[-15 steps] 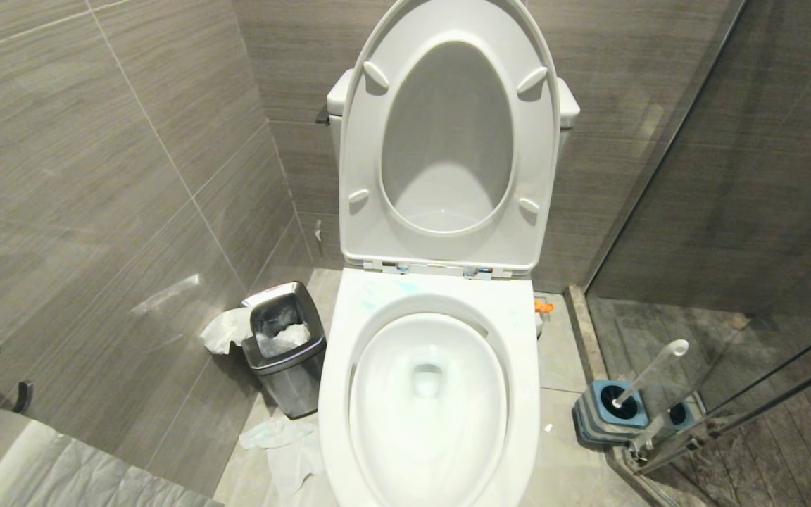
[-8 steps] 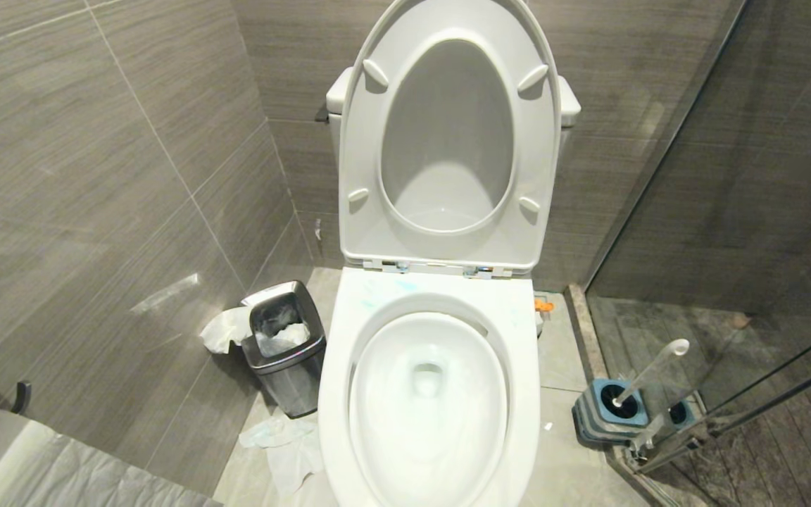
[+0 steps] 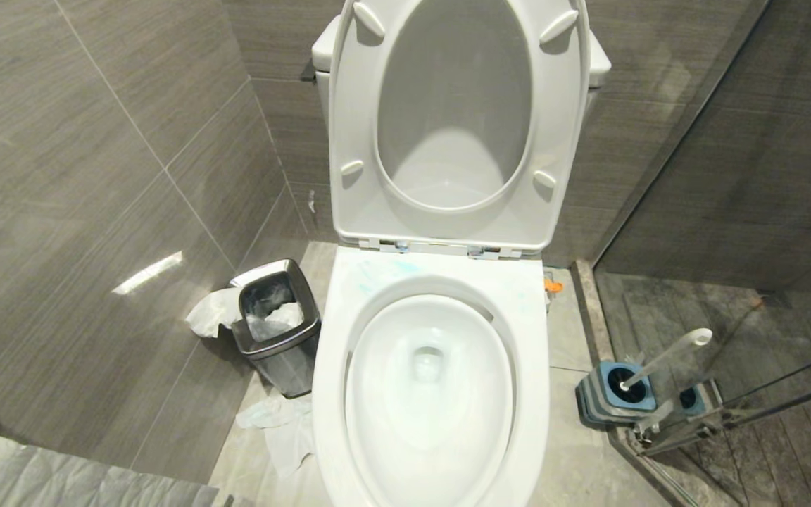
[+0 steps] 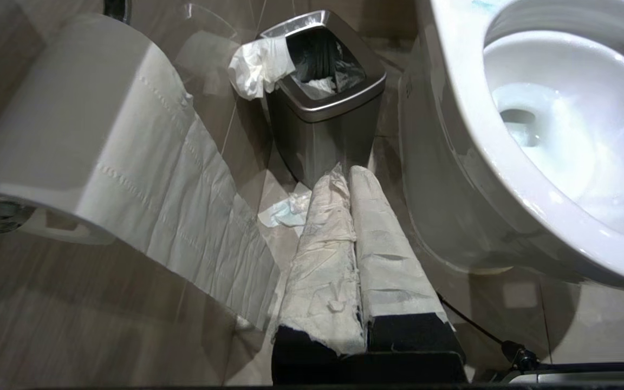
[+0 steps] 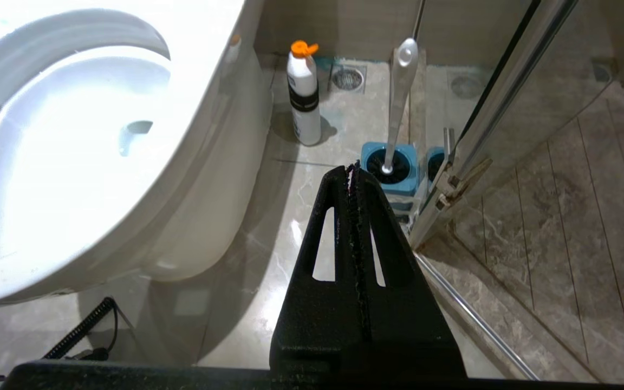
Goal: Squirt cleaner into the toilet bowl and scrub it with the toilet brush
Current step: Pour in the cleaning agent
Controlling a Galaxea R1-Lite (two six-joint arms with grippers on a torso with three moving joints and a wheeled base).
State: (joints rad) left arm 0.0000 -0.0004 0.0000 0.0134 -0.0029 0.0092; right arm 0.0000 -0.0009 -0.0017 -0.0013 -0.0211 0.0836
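The toilet bowl [image 3: 430,394] is seen in the middle of the head view, big and white, with its seat and lid [image 3: 456,120] stood up against the tank at the far side. Faint turquoise marks of the cleaner [image 3: 384,276] are seen on the flat rim at the far left, just in front of the chrome hinges. A white bottle with an orange cap [image 5: 303,95] is stood upright on the floor close by the right side of the toilet, at the far end. The toilet brush [image 3: 659,360] is set in its blue-topped holder [image 3: 617,394] on the floor to the right of the toilet, beside the glass shower door [image 3: 722,211]; its pale stick is tilted away to the right, with the knob end up. A small steel waste bin [image 3: 275,327] with paper hanging over its edge is stood on the floor to the left of the toilet, and crumpled paper [image 3: 279,429] is laid on the floor near it. A toilet paper roll [image 4: 95,146] is seen on the left in the left wrist view. The left gripper [image 4: 347,179] is held low on the left, near the bin, apart from the toilet; its fingers, wrapped in white paper, are pressed together with nothing between them. The right gripper [image 5: 352,170] is held low on the right, pointed toward the brush holder but apart from it; its black fingers are closed tight and nothing is held.
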